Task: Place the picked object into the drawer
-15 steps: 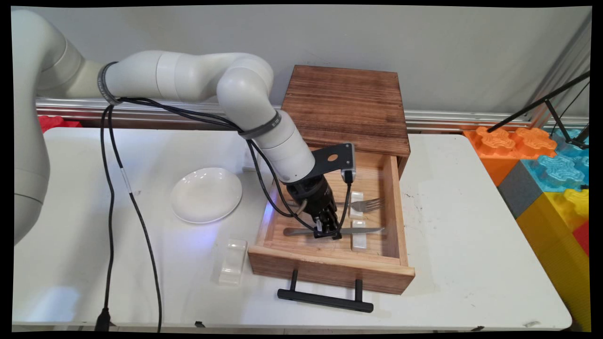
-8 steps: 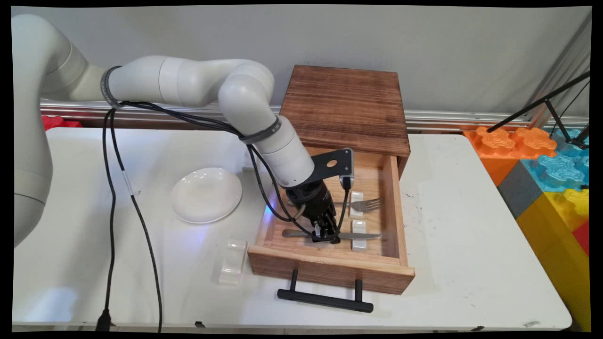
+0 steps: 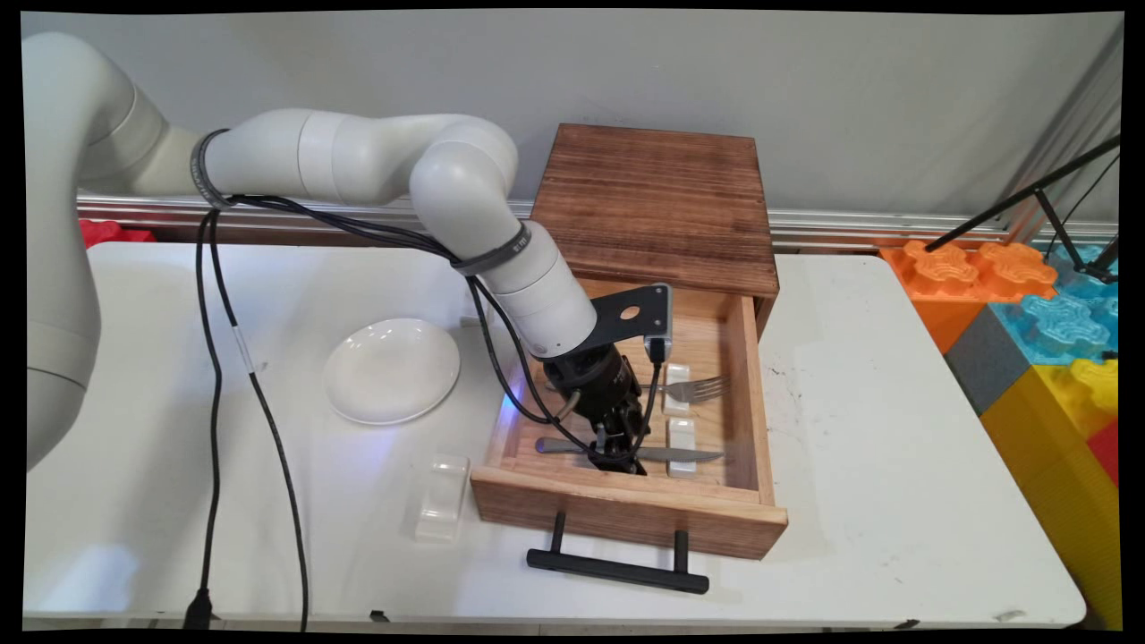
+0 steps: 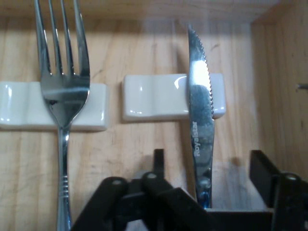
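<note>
Knife (image 4: 201, 120) lies in the drawer (image 3: 750, 376), blade on the rest (image 4: 159, 96) nearest the drawer front, fork (image 4: 62, 91) beside it. I have the gripper (image 4: 207, 178) spread wide, astride the handle (not pinching yet); its long axis crosses the gap between my fingers (image 4: 262, 168).

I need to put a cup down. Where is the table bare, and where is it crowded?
Bare: the table right of the drawer, and its far left behind the plate. Crowded: inside the drawer, where the gripper straddles the knife beside the fork and two rests.
</note>
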Tool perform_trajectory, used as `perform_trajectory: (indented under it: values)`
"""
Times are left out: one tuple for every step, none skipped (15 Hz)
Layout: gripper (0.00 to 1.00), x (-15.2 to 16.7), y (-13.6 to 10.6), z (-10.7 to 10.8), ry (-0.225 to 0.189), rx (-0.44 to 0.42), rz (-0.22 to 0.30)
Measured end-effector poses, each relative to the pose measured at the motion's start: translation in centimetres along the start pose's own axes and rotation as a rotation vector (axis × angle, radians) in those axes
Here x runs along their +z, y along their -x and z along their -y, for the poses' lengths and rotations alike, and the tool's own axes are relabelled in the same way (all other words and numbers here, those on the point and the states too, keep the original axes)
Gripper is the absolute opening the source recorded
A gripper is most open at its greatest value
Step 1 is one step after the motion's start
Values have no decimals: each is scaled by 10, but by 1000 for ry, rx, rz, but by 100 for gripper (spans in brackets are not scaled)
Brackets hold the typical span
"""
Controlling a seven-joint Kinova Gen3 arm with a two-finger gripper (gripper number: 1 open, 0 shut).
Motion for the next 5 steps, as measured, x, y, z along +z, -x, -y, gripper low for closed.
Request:
perform_trajectory:
  values:
    - [100,0,0,0,0,0,0]
    - [100,-1,0,0,-1,1,-2]
    - [100,-1,0,0,-2,1,-3]
    - [100,-2,-1,0,-3,0,-4]
    - [100,-3,-1,0,-5,0,-6]
